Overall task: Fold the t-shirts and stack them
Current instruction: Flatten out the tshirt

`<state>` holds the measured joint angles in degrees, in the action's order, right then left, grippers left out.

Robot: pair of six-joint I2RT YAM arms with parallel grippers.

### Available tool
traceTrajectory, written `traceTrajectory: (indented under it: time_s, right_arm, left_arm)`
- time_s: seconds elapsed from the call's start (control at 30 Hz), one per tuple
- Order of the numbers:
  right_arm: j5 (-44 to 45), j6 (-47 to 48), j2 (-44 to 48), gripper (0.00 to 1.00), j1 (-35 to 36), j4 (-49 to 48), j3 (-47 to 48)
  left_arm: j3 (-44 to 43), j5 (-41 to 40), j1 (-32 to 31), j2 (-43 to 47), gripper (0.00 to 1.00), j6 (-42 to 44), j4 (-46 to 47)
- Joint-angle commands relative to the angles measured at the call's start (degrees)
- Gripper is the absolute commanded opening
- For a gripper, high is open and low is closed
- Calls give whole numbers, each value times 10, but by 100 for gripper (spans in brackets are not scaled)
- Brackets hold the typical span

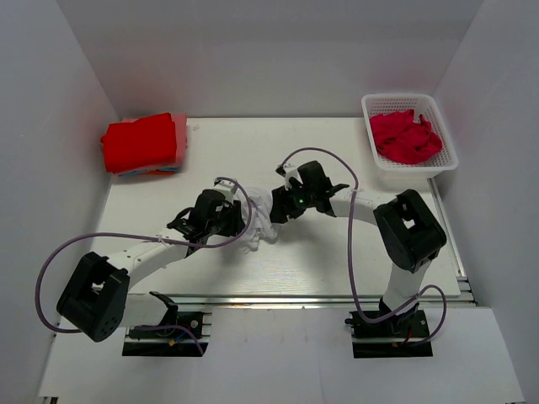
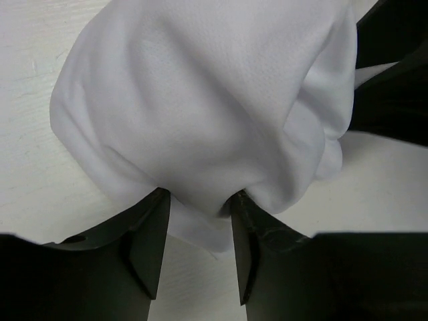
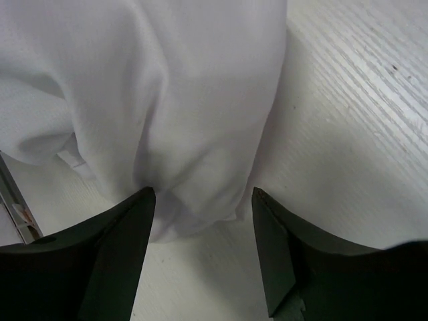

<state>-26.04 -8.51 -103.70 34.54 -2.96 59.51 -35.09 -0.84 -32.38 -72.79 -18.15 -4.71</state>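
Observation:
A crumpled white t-shirt (image 1: 260, 220) lies bunched in the middle of the table between my two grippers. My left gripper (image 1: 241, 221) is at its left side. In the left wrist view the left gripper (image 2: 200, 200) is still open, closing around a gathered fold of the white t-shirt (image 2: 200, 87). My right gripper (image 1: 279, 208) is at the shirt's right side. In the right wrist view the right gripper (image 3: 202, 194) is open, its jaws standing wide around the lower edge of the white t-shirt (image 3: 154, 80) without closing on it.
A folded red t-shirt stack (image 1: 141, 141) lies at the table's far left corner. A white basket (image 1: 410, 101) at the far right holds crumpled red shirts (image 1: 406, 137). White walls enclose the table on three sides.

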Motion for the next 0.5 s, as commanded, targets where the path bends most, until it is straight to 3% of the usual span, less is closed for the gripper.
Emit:
traceTrajectory:
  time_s: [0.0,0.03,0.1,0.13,0.17,0.37,0.47]
  right_arm:
    - [-5,-3,-19,62,7,-22,36]
    - [-7,-11,-24,42,7,-27,39]
    - [-8,-16,-24,19,7,-28,48]
    - [-9,-12,-20,0,8,-30,47]
    - [-2,-16,-12,0,8,-29,46]
    - [103,-28,72,0,3,-36,18]
    - [180,-36,110,0,2,-40,16]
  left_arm:
    - [-9,-9,-2,-6,52,-10,42]
    - [-16,-2,-2,-6,48,-5,47]
    - [-16,17,-2,-11,38,-5,63]
    - [-16,22,-2,-16,31,3,71]
    - [-21,22,-2,-16,0,3,77]
    - [-26,-56,-2,36,0,-9,89]
    - [-21,-144,-2,87,0,-30,95]
